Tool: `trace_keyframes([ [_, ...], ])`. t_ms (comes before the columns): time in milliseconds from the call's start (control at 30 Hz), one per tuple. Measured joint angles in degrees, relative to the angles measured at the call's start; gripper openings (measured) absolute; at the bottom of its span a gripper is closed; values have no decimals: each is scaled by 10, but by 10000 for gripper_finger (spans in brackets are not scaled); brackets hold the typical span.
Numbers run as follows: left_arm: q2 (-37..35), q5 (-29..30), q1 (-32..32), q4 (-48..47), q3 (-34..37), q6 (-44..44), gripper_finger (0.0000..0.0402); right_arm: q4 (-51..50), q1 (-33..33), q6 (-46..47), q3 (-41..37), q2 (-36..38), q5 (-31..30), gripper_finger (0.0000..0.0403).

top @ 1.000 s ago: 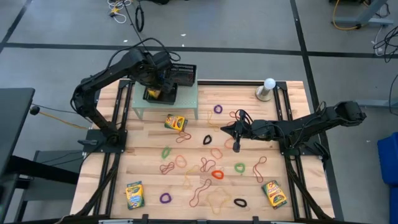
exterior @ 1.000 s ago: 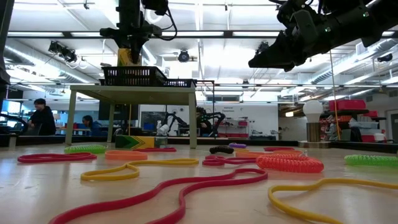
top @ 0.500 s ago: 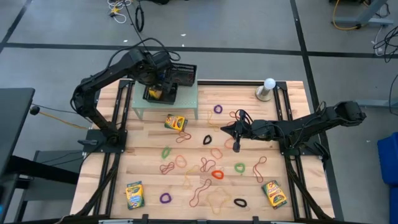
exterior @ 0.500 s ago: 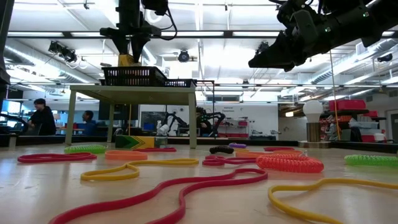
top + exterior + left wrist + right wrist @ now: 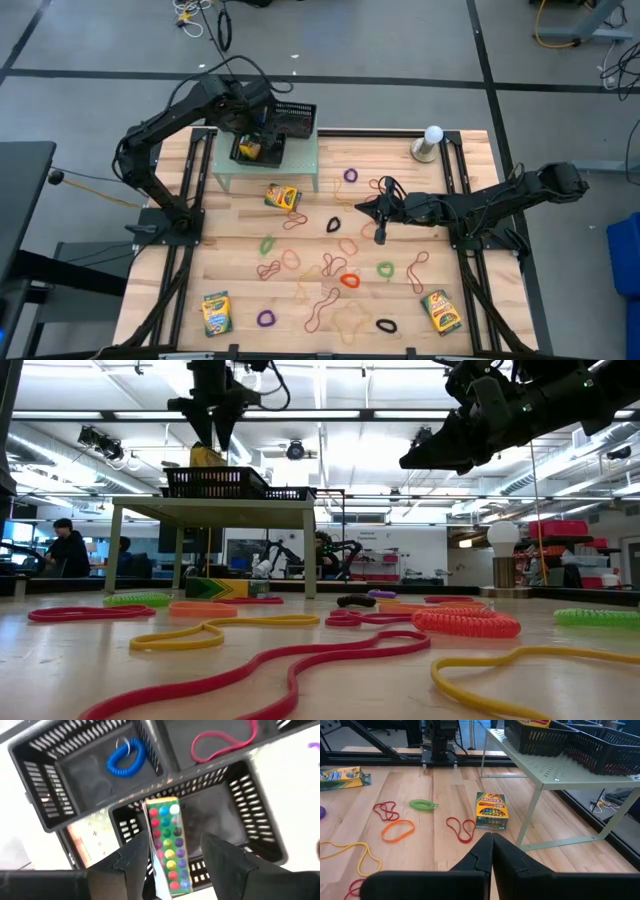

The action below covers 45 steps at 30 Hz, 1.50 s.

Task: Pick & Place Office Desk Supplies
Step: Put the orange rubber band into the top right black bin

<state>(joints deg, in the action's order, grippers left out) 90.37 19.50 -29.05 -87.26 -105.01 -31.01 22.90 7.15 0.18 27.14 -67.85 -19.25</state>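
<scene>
A yellow-and-green crayon box point(image 5: 167, 837) stands on end inside a black mesh tray point(image 5: 250, 825) on the pale green shelf point(image 5: 300, 160). Its top point(image 5: 205, 456) pokes above the tray rim. My left gripper point(image 5: 175, 842) hangs open just above it point(image 5: 217, 428), a finger on either side, touching nothing. My right gripper point(image 5: 491, 845) is shut and empty, hovering over the middle of the table point(image 5: 365, 209). Three more crayon boxes point(image 5: 282, 196) point(image 5: 215, 312) point(image 5: 440, 310) and several coloured rubber bands point(image 5: 340, 270) lie flat on the wooden table.
A second mesh tray point(image 5: 75, 775) holds a blue coil point(image 5: 125, 757), and a red band point(image 5: 222, 747) lies in a third tray beside it. The shelf stands on thin legs point(image 5: 527, 820) at the far left. A white ball-topped stand point(image 5: 430, 142) sits far right. People sit beyond the table point(image 5: 65, 545).
My left gripper has opened, let go of the crayon box and risen a little, its fingers still on either side of its top. The box stays standing in the tray.
</scene>
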Motion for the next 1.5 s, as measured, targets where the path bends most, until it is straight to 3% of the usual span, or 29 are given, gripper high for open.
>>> trace_keyframes([
  [233, -1, 6, 52, 1, -62, 72, 167, 0, 0, 0, 0, 0, 0, 13],
  [433, -32, 30, 172, 65, -15, 191, 117, 0, 0, 0, 0, 0, 0, 13],
  [567, -85, 14, 252, 187, 86, 253, 82, 0, 0, 0, 0, 0, 0, 13],
  [833, -213, -14, 380, 558, 383, 322, 40, 11, 0, 0, 0, 0, -14, 13],
  [1167, -211, -15, 470, 1100, 699, 394, 34, 35, 0, 5, 0, 0, -16, 13],
  [1300, -181, -15, 470, 1242, 766, 343, 34, 35, 0, 17, 0, 0, -15, 13],
  [1500, -131, -14, 483, 1260, 775, 317, 34, 24, 4, 67, -1, 0, 4, 13],
])
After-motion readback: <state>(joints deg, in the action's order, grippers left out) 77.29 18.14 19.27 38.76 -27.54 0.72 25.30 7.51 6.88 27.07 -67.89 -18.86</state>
